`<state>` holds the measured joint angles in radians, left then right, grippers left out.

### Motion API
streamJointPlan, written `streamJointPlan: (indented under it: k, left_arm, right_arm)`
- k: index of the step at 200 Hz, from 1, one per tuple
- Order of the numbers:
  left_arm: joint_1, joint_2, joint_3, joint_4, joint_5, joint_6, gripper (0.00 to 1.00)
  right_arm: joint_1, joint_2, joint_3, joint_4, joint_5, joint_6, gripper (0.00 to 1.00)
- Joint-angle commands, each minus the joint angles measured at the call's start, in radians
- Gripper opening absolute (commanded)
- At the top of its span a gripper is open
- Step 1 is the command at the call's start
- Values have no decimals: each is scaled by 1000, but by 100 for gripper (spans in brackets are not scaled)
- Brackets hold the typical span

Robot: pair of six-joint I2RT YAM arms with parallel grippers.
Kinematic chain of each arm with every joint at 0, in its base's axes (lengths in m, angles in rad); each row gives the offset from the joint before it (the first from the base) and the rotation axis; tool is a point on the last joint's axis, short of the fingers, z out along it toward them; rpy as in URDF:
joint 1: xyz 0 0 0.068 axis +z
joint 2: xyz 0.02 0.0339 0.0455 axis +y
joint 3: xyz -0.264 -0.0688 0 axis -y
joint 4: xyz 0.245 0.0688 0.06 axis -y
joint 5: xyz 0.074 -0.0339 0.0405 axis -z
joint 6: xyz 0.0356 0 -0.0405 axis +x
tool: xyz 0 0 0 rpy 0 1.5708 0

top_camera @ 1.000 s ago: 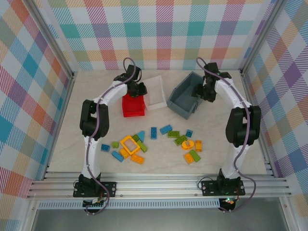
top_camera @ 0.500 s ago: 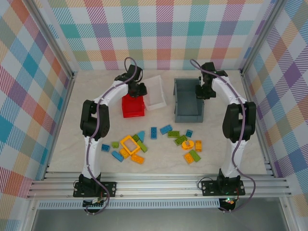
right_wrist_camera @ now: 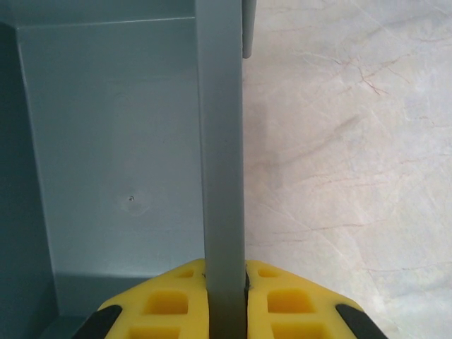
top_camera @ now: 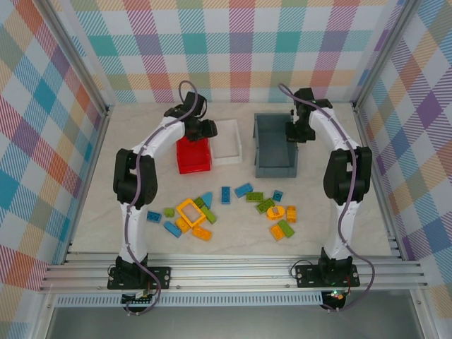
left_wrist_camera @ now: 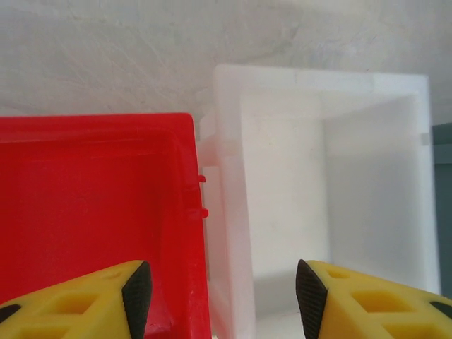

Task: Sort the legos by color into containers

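Clamps right gripper on side wall of dark grey plastic bin. Holds left gripper half open, empty, above red rectangular plastic bin and adjoining white rectangular plastic bin.

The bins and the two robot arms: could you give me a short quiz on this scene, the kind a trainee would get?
1. True or false: the right gripper is shut on a wall of the grey bin.
2. Pick one. The left gripper is:
A. open above the red bin and white bin, which sit side by side
B. shut on the red bin's wall
C. open inside the grey bin
3. Short answer: what colour is the large square frame piece?

Key: 1 true; 2 A; 3 yellow.
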<state>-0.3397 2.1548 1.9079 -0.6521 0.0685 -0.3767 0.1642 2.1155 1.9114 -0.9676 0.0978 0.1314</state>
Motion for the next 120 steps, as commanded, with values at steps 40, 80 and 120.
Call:
streamJointPlan:
  k: [40, 80, 120]
  left_arm:
    - [25, -180, -90, 24, 5, 5, 64]
    - [5, -410, -232, 39, -6, -34, 69]
    - [-67, -692, -433, 31, 3, -60, 71]
  right_arm:
    - [22, -44, 0, 0, 17, 40, 39]
    - [21, -263, -89, 44, 66, 94, 58]
    - [72, -567, -287, 56, 45, 248, 57]
